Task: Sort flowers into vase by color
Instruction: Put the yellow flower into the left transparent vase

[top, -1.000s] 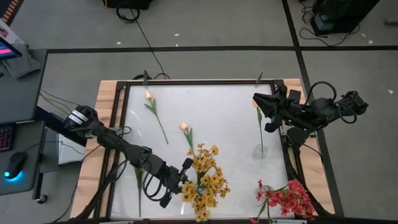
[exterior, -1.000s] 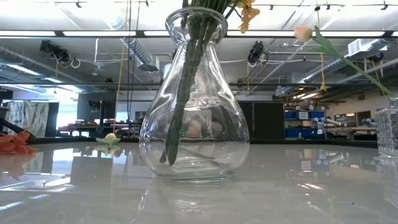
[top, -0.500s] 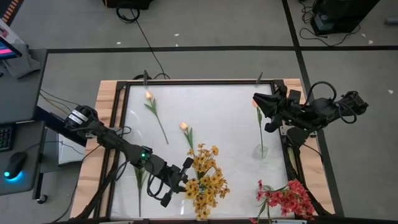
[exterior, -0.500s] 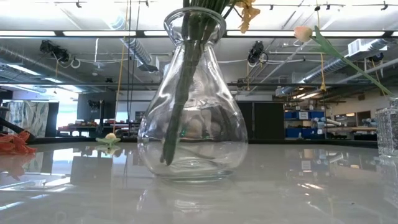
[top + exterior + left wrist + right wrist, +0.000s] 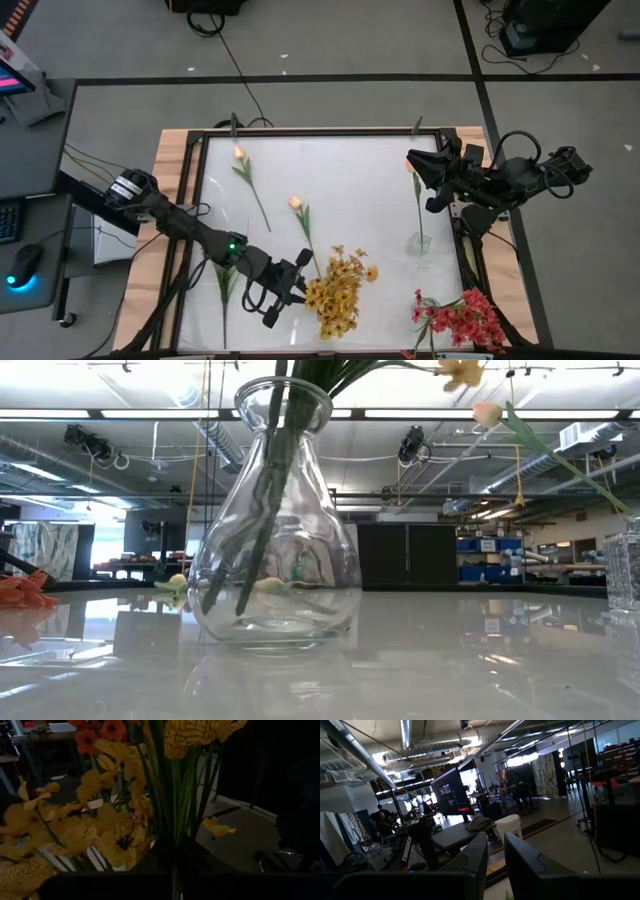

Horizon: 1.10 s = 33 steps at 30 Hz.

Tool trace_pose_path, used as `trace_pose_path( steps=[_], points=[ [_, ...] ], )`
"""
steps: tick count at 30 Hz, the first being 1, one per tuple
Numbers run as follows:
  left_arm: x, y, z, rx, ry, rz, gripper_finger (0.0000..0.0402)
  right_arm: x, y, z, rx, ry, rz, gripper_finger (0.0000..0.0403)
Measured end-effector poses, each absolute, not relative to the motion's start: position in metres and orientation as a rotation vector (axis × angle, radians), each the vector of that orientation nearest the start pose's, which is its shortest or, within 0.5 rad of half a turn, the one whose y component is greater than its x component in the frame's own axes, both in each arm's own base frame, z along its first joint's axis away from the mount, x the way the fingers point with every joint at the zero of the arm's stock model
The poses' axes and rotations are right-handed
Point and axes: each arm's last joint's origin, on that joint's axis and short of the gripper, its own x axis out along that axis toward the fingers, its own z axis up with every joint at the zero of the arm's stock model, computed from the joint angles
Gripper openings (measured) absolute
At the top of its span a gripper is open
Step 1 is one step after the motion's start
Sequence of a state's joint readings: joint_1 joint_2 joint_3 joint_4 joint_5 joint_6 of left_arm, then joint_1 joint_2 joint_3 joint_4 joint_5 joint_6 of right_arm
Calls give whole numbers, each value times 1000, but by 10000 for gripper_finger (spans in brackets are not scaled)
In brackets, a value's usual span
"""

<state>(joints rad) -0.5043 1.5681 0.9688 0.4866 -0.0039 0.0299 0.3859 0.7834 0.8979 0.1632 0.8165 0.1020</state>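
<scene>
Your left gripper [image 5: 297, 272] is held well above the near-centre of the table [image 5: 350, 170], fingers closed on the green stems of the yellow-orange cluster [image 5: 341, 291]. From above, the blooms fan out to the right of the gripper. In the low view those stems run down through the neck of the clear glass vase [image 5: 270, 550], which stands on the table, the stem ends resting near its base. The left wrist view is filled with yellow petals [image 5: 110, 832] and green stems, close up.

Your right gripper [image 5: 424, 178] hangs at the far right edge of the table, above a peach bud stem [image 5: 417, 205]. Its fingers [image 5: 472, 860] stand a narrow gap apart; nothing shows between them.

Loose on the table:
- one peach bud stem [image 5: 248, 180] far left
- another [image 5: 303, 225] near centre, just beyond the yellow cluster
- red-pink cluster [image 5: 458, 320] at the near right corner
- a small clear glass [image 5: 418, 243] right of centre, with the right-hand peach stem reaching down to it; you cannot tell if the stem stands inside.
</scene>
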Motion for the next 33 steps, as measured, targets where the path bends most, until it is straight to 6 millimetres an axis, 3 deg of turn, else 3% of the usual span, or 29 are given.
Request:
trace_pose_path(
  steps=[13,33],
  points=[
    [308,-169,267,60,114,-499,17,150,38,401,258,-253,-416,75],
    [308,-168,262,91,162,-498,97,150,38,401,258,-253,-416,75]
  ],
)
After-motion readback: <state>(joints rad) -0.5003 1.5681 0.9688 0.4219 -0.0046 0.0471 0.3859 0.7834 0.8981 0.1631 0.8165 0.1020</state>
